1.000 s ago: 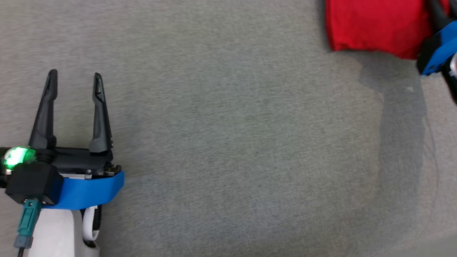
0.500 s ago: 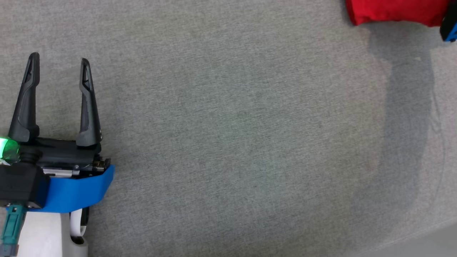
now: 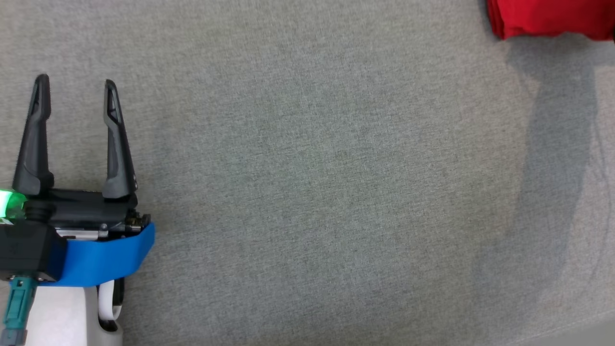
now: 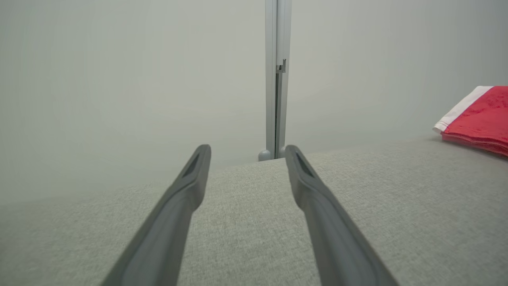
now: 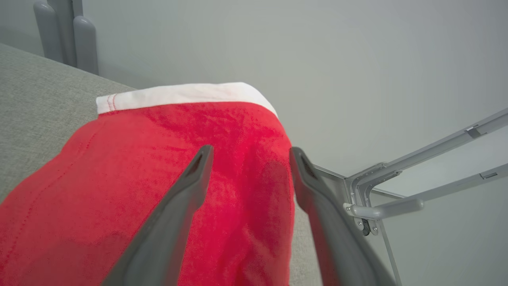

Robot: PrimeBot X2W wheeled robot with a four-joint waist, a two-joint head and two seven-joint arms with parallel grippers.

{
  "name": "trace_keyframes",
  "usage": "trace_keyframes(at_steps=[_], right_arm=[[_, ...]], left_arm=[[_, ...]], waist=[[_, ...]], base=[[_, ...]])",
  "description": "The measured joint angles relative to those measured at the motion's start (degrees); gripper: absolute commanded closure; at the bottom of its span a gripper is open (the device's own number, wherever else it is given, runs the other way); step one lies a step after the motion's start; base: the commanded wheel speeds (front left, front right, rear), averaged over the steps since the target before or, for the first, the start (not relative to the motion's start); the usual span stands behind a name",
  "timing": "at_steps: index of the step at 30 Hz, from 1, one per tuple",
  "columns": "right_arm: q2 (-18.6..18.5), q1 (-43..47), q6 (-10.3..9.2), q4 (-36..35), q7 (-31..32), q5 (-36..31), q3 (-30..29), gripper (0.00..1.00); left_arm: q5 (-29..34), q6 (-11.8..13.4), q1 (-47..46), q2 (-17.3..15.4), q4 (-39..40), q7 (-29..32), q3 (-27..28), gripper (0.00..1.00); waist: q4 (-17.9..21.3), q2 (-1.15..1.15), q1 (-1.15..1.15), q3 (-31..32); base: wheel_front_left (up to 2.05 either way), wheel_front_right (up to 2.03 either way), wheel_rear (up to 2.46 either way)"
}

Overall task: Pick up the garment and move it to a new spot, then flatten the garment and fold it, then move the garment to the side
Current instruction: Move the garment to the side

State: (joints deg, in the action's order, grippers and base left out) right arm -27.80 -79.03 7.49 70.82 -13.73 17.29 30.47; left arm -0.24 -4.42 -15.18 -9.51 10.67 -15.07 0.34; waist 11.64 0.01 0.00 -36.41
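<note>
Starting at the left, the left gripper (image 3: 76,81) is found low over the grey table (image 3: 307,168), its two fingers spread wide and nothing held between them; it lies well apart from the work. At the far right, the garment (image 3: 547,19), red with a white band (image 5: 178,95), is seen lying on the table close to the right edge, apparently folded into a stack of layers. Above it the right gripper (image 5: 251,151) is held with its fingers parted. No cloth is pinched between them, though whether the tips touch the pile cannot be told.

The step in hand is judged to be the last one: the folded garment set down at the side and let go. For this to be done well, the fingers should be drawn straight up and away with the gap kept wide, so that no layer is snagged and the fold is not dragged open. Sideways sweeps should be avoided, since the stack sits near the edge and could be pushed over it. The cloth looks soft and may be expected to slump if nudged.

Counted: one garment, one band, one table, two grippers, four fingers in all, one post (image 4: 276,79) behind the table, and one metal frame (image 5: 397,171) beside its edge.
</note>
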Motion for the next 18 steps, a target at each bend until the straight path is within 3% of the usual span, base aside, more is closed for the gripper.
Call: trace_keyframes(at_steps=[9,18], right_arm=[[0.6,3.4,0.01,-0.2,-1.2,-1.0,-2.6,0.0],[3.2,15.8,0.0,-14.6,-1.3,1.5,-8.1,0.0]], left_arm=[[-1.6,0.6,3.3,1.2,-3.2,0.0,0.3,0.0],[-3.3,1.4,9.2,2.9,-6.7,0.0,1.6,0.0]], waist=[[-1.7,-0.02,-0.01,7.6],[-4.3,-0.02,-0.02,17.6]], base=[[0.0,0.0,0.0],[0.0,0.0,0.0]])
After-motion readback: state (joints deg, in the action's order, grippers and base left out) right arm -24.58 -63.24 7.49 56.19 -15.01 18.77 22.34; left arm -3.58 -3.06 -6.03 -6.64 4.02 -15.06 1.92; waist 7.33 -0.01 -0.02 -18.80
